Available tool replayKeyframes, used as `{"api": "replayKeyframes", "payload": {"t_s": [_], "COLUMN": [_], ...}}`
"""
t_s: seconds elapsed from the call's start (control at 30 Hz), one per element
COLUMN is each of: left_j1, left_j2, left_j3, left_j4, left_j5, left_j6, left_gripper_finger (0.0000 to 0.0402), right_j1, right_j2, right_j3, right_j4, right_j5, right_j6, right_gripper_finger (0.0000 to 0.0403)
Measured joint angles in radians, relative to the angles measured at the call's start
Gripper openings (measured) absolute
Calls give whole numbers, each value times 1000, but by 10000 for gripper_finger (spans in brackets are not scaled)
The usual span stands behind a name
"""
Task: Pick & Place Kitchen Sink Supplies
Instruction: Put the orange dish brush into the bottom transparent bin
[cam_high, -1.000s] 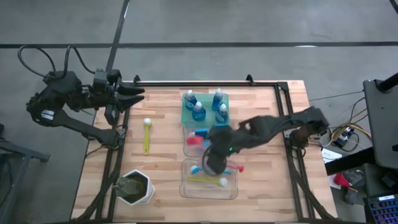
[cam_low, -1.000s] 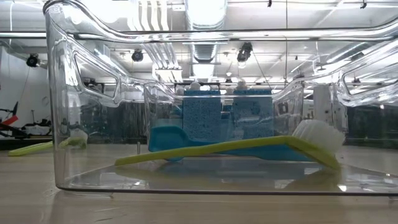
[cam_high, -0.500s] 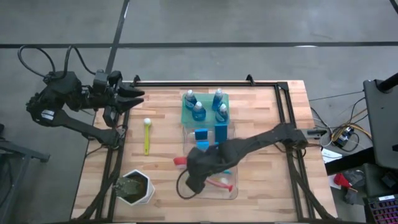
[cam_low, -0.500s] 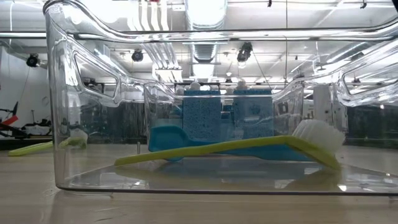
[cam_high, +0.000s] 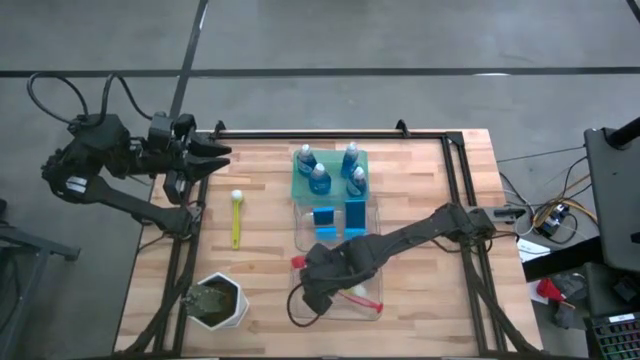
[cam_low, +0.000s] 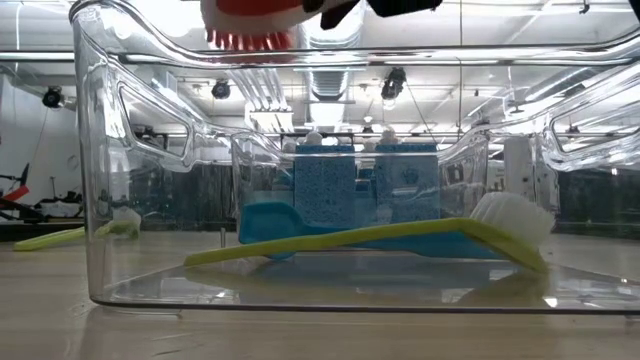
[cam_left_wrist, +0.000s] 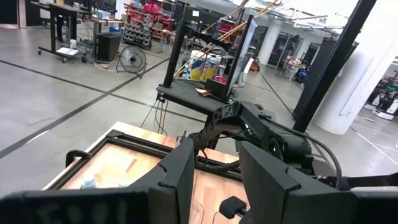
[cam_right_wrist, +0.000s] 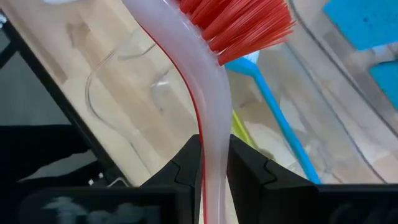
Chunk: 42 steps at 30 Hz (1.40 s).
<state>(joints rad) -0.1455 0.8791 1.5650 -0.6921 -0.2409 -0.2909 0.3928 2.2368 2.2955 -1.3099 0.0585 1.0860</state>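
Note:
My right gripper (cam_high: 322, 275) hangs over the left end of the near clear bin (cam_high: 372, 310), shut on a pink-red brush (cam_high: 297, 262) with red bristles (cam_right_wrist: 236, 25). That bin holds a yellow-green brush (cam_low: 370, 240) and a blue brush (cam_right_wrist: 273, 112), both lying on its floor. A second yellow-green brush (cam_high: 236, 215) lies flat on the table at the left. Blue sponges (cam_high: 340, 215) stand in the middle bin. Several bottles (cam_high: 330, 170) stand on the green tray. My left gripper (cam_high: 222, 152) waits open at the far left edge, holding nothing. My right gripper pinches the pink-red brush's pale handle (cam_right_wrist: 211, 152) between its two fingers, back from the bristle head. The fingers come from above, slanting steeply down, and lie across the handle. The brush is lifted, its bristle head (cam_low: 250, 25) above the bin's rim and its free end (cam_high: 372, 302) over the bin.
A white hexagonal pot of greenery (cam_high: 218, 300) stands at the near left corner. The three containers stand in a row from the far edge to the near edge at the table's middle. Bare wood lies to the left (cam_high: 260, 250) and right (cam_high: 420, 180) of them.
My right gripper has gone down and toward the table's near left, from over the sponge bin to over the near bin's left end, rolling its wrist and tipping steeper. The pink-red brush has travelled with it, and its red head now shows above the bin's rim in the low view.

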Motion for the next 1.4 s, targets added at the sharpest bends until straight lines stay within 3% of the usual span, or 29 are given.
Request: {"api": "replayKeyframes", "payload": {"t_s": [0.5, 0.87, 1.4], "left_j1": [0, 0, 0], "left_j2": [0, 0, -1], "left_j3": [0, 0, 0], "left_j4": [-7, -7, -29], "left_j5": [1, 1, 1], "left_j6": [-1, 1, 2], "left_gripper_finger": [122, 122, 122], "right_j1": [-6, -28, -25], "right_j2": [5, 5, 4], "right_j3": [-110, -194, -266], "right_j4": [41, 162, 206], "right_j5": [23, 19, -14], "right_j6": [59, 46, 18], "right_gripper_finger": [54, 54, 54]}}
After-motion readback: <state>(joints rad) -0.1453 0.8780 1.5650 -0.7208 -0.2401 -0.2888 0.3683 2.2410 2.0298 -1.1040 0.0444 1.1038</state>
